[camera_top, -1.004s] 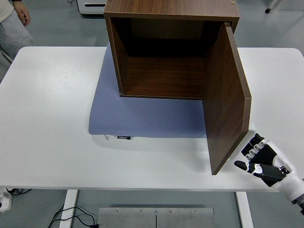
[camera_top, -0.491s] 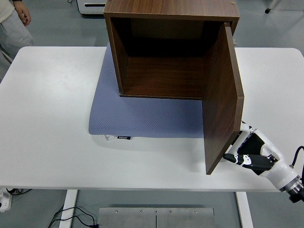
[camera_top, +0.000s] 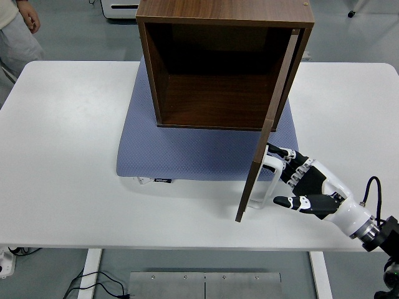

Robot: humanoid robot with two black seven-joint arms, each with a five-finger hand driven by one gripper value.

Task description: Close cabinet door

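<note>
Now the right hand [camera_top: 305, 185] touches the cabinet door [camera_top: 268, 124].

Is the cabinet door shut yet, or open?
Open. The door stands edge-on, swung out from the cabinet, whose bare inside shows. The right hand is at its handle.

You see a white rectangular table [camera_top: 75, 124]; toward 12 o'clock, 1 blue-grey textured fabric mat [camera_top: 187, 152] lies flat on it.
</note>
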